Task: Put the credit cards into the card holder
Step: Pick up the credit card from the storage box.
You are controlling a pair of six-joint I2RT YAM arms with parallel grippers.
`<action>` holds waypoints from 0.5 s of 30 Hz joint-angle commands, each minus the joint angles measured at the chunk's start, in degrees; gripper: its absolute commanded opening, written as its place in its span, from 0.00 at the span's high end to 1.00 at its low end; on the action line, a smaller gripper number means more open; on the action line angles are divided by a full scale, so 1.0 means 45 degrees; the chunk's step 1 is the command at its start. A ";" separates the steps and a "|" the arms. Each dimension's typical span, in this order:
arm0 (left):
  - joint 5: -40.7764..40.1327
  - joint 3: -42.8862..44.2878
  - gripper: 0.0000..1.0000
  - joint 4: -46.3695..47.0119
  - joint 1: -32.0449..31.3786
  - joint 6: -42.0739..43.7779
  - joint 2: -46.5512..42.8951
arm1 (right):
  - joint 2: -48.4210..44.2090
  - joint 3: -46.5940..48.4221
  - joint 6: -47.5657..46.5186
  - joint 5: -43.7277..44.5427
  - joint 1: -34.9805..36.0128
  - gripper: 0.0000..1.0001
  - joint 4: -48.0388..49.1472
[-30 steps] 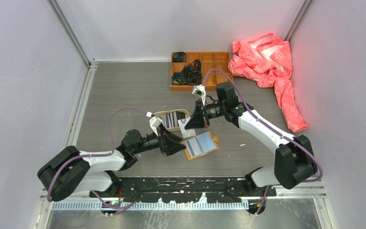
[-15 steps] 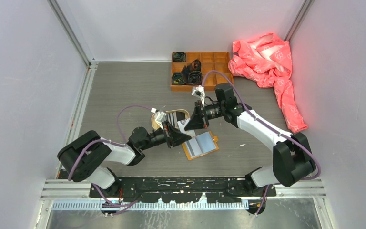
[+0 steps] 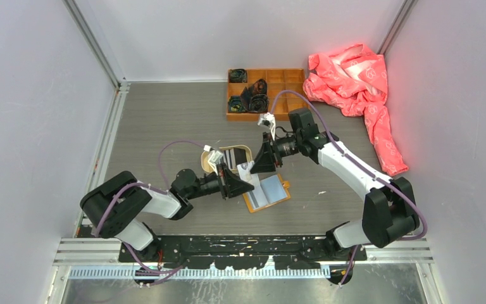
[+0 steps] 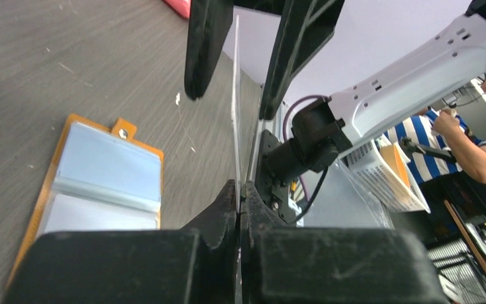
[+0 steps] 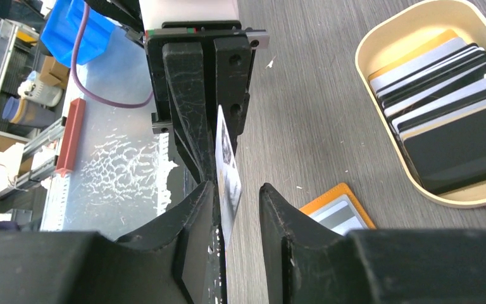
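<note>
A white credit card (image 3: 245, 170) stands on edge in mid-air between both grippers. My left gripper (image 4: 239, 190) is shut on its near edge; the card (image 4: 236, 114) rises edge-on from the pinch. My right gripper (image 5: 237, 190) is open around the card's (image 5: 228, 168) other end: one finger lies against it, and a gap separates it from the other. The mustard-orange card holder (image 3: 267, 192) lies open on the table just below, its grey pockets (image 4: 107, 183) facing up. More credit cards (image 5: 443, 95) are stacked in the oval tan tray (image 5: 380, 50).
The tan tray (image 3: 229, 156) sits just behind my left gripper. An orange compartment box (image 3: 266, 92) with dark items stands at the back, and a pink cloth (image 3: 354, 82) lies at the back right. Grey walls enclose the table.
My left arm reached forward to the card and its gripper closed on it. The right gripper, shut on the card before, has opened its jaws.
</note>
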 commanded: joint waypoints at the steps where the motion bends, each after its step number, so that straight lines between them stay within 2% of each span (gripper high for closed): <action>1: 0.1227 0.0227 1.00 0.0969 0.0036 -0.0185 0.0514 | -0.0381 0.0438 0.0063 -0.0001 -0.0076 0.62 0.0085; 5: 0.1451 0.0410 1.00 0.0971 0.0035 -0.0254 0.0768 | -0.0424 0.0442 0.0233 0.0049 -0.0085 0.69 0.0193; 8: 0.1430 0.0470 1.00 0.0964 0.0031 -0.0271 0.0849 | -0.0398 0.0450 0.0243 0.0023 -0.0081 0.81 0.0147; 11: 0.1175 0.0448 1.00 0.0969 0.0025 -0.0311 0.0866 | -0.0325 0.0648 -0.0010 0.0012 -0.0081 0.98 -0.0341; 12: 0.0869 0.0361 1.00 0.0962 0.0035 -0.0312 0.0834 | -0.0312 0.0761 -0.0217 0.0038 -0.0079 0.99 -0.0648; 13: 0.0432 0.0198 0.97 0.0958 0.0036 -0.0286 0.0762 | -0.0318 0.0866 -0.0337 0.0141 -0.0101 0.99 -0.0847; 15: -0.0796 -0.0380 0.82 0.0771 0.0163 -0.0213 0.0375 | -0.0370 0.0973 -0.0340 0.0690 -0.0203 0.99 -0.1173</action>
